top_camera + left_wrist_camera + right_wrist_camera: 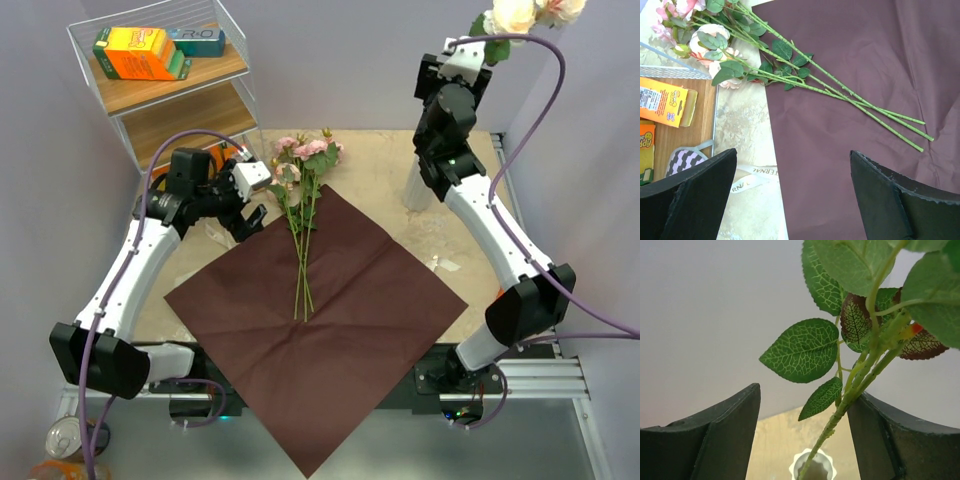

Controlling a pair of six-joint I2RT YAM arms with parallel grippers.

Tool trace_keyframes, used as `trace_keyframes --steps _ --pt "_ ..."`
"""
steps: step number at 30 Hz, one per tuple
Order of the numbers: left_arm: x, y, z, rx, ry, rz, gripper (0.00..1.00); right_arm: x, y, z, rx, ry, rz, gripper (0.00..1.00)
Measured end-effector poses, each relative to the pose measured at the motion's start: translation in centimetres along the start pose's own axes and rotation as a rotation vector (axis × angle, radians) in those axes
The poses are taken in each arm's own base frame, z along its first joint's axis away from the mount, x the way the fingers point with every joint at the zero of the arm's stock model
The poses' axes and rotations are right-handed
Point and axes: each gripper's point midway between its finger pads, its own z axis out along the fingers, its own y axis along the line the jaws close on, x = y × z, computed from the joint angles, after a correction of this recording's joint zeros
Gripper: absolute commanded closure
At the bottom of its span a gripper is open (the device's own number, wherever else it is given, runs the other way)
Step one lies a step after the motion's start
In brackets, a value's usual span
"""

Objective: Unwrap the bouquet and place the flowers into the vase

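Right tool [807,394] parted, rose stem [850,390] leaning on one finger [880,435], its foot apparently in the vase [812,467]; let go crooked, it may topple out. Left tool [793,152] wide open, empty.

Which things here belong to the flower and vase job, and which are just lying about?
Job: vase, rose stem above it, roses, maroon paper, cream ribbon.
Lying about: wire shelf, orange box, teal box, can.
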Motion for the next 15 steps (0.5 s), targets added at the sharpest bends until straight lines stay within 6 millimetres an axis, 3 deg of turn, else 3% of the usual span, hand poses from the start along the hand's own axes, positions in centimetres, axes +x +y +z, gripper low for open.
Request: trace_keyframes --steps 7,11,14,15 --pt "-0.2 -0.1 -0.5 -0.006 -0.008 0.007 0.01 4.0 1.5 -0.8 -0.062 0.177 -0.012 0.29" --pt "-0.3 -0.2 -0.6 -0.008 -0.011 0.012 0.01 7.1 0.7 -2.5 -0.058 0.279 -0.016 0.18" --pt "-0.2 -0.2 -0.7 -0.006 -0.007 0.012 0.01 8.6 0.3 -3.5 -0.053 0.348 -0.02 0.01" --pt "-0.2 -0.2 -0.7 -0.006 -0.007 0.012 0.01 9.1 0.2 -3.8 -0.053 0.368 -0.025 0.01"
